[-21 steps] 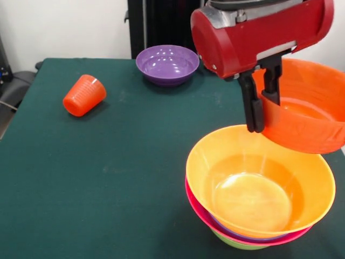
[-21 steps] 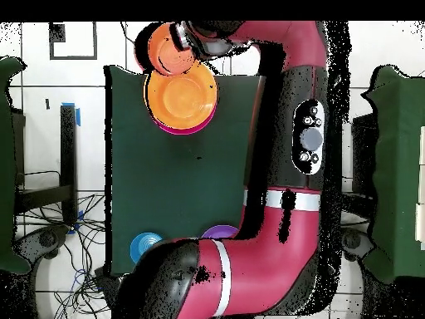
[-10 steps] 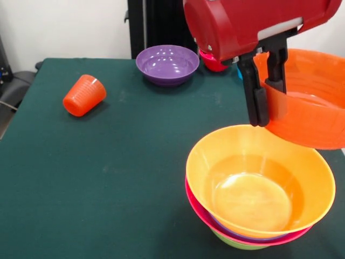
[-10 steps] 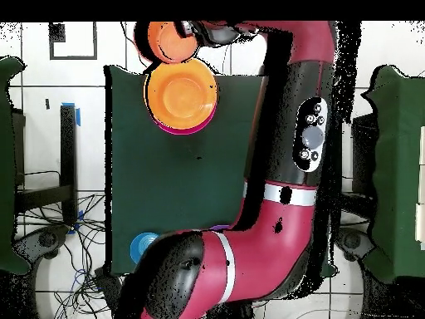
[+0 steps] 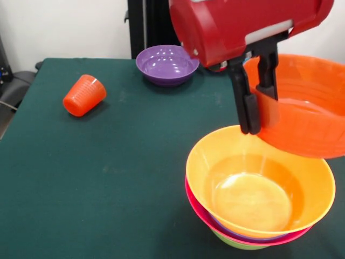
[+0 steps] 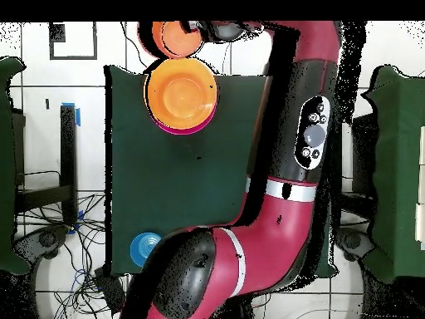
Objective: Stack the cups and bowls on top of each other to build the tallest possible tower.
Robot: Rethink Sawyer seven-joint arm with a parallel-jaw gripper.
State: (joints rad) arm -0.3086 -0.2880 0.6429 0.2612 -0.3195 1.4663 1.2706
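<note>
The small orange bowl (image 5: 302, 116), light, stiff, glossy and judged slippery, is held tilted by its rim, pinched between the closed fingers of the gripper (image 5: 257, 108), above the tower (image 5: 259, 189)

No legible text, label or number on anything.

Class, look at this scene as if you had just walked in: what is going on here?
The robot's hand grips the rim of an orange bowl, held in the air just above a tower of nested bowls topped by a big orange one. The cup lies on its side on the table, and a purple bowl stands apart.
</note>
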